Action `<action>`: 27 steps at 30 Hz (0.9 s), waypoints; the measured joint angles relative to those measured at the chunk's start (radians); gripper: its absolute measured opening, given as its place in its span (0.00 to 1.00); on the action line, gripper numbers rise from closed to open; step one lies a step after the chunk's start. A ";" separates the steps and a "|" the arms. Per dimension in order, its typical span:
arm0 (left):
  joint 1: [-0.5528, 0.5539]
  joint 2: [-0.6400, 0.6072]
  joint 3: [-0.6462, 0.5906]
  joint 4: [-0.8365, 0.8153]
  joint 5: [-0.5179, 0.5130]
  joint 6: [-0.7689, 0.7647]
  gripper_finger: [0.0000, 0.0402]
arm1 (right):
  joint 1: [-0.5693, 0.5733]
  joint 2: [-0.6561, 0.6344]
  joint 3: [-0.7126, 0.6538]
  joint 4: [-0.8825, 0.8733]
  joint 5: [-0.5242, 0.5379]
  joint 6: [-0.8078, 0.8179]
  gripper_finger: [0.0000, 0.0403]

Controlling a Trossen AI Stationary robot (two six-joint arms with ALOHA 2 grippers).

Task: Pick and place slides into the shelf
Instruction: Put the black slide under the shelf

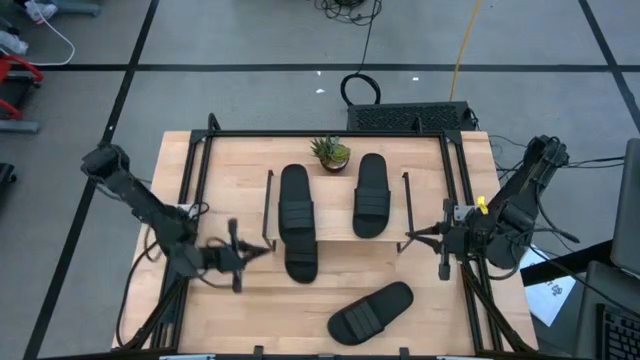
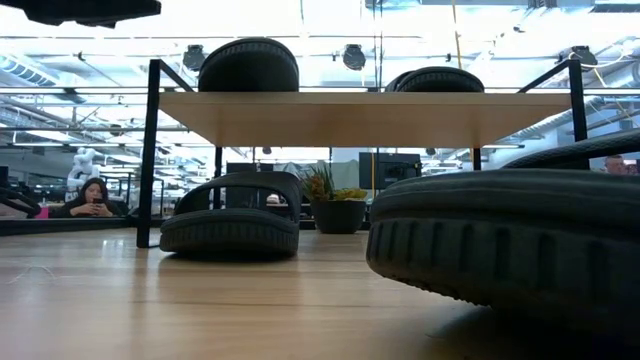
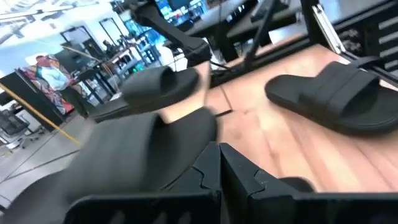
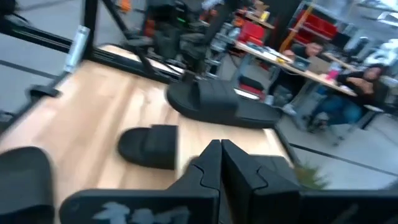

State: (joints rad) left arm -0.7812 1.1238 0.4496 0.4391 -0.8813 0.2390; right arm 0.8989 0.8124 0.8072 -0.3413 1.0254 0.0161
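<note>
Left gripper (image 1: 262,250): closed, empty, beside the shelf (image 1: 338,228). Slides counted: four. Two lie atop the shelf (image 1: 295,200) (image 1: 371,193), one beneath it (image 1: 301,258), one on the table (image 1: 371,311). Right gripper (image 1: 412,238): closed, empty.

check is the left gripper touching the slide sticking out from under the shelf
Apart. The high view shows bare table between the shut left gripper and that slide.

Both arms reach inward high above the table, left hand (image 1: 243,252) and right hand (image 1: 425,238) closed, seemingly holding nothing.
</note>
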 joint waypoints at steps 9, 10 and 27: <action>0.015 0.420 0.376 -0.237 0.029 -0.101 0.00 | 0.000 0.004 -0.094 0.190 0.021 -0.047 0.00; 0.022 0.450 0.413 -0.271 0.038 -0.122 0.00 | 0.000 0.004 -0.097 0.212 0.021 -0.067 0.00; 0.123 0.906 0.883 -0.348 0.298 0.023 0.19 | 0.000 0.004 -0.160 0.316 0.017 -0.103 0.00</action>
State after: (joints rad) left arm -0.6582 2.0294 1.3327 0.0910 -0.5833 0.2621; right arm 0.8986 0.8161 0.6472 -0.0257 1.0425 -0.0873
